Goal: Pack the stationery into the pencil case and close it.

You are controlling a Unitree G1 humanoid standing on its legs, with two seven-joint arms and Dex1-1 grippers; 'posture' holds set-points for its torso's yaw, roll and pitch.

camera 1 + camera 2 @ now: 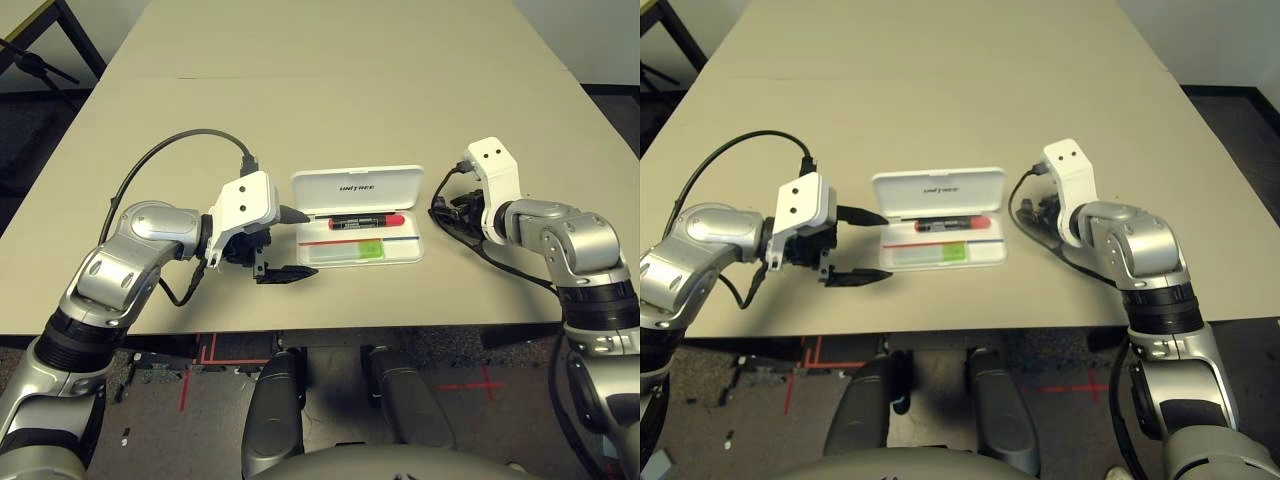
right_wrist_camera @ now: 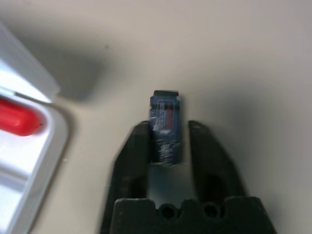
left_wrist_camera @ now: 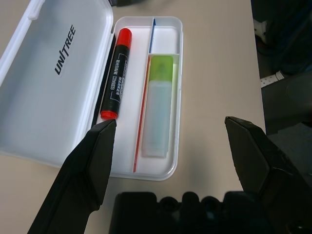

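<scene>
- White plastic hinged case (image 3: 39,107): open, left of our right jaws.
- Left jaws (image 3: 170,122): released beside it.
- Right jaws (image 2: 169,126): closing on the small dark metallic block (image 2: 164,109), its long axis running along them, over the surface (image 2: 263,58).

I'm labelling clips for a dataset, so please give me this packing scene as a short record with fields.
case: pencil case on the table, lid raised
packed: red-and-black marker beside the hinge; green-capped highlighter in the compartment across the red line
unpacked: small dark block, outside the case
right gripper: fingers close about the block; firm grip unclear
left gripper: fingers apart, nothing between them held
remaining: block into case, lid closed
</scene>
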